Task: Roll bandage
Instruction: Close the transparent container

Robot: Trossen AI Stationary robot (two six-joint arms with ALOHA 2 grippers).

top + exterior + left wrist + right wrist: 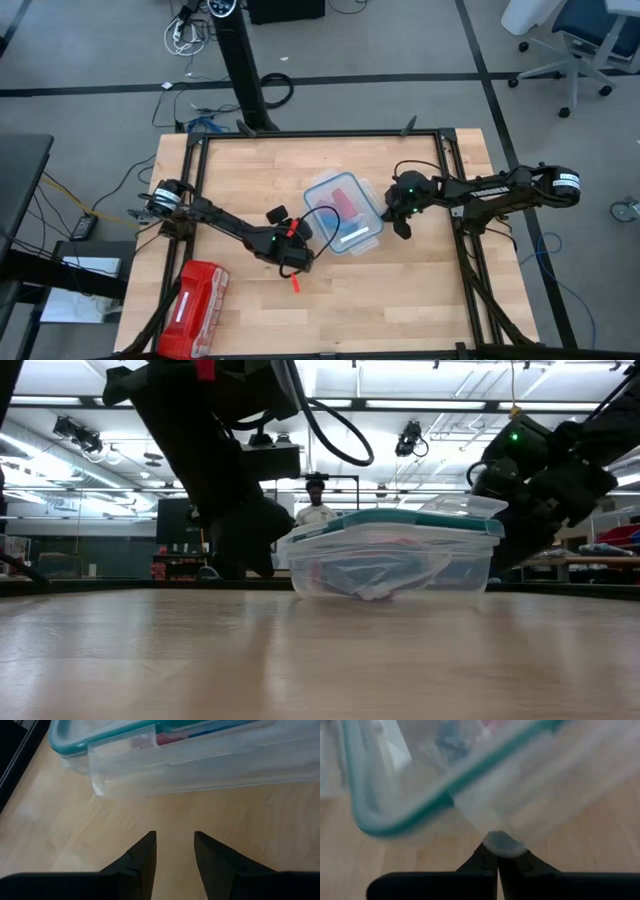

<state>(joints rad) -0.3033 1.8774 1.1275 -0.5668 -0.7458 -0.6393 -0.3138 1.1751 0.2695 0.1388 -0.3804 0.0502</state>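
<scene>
At frame centre, our right gripper [497,854] is shut and empty beside the clear teal-rimmed plastic container's lid [470,780]; we should draw that gripper back slowly while the spread left gripper [174,851] waits empty.

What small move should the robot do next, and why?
Probably the right gripper, shut on nothing beside a flap of the lid, should move away and leave it on the clear container. The lid covers the box, the blue bandage lies inside, and the left gripper waits open beside it.
</scene>
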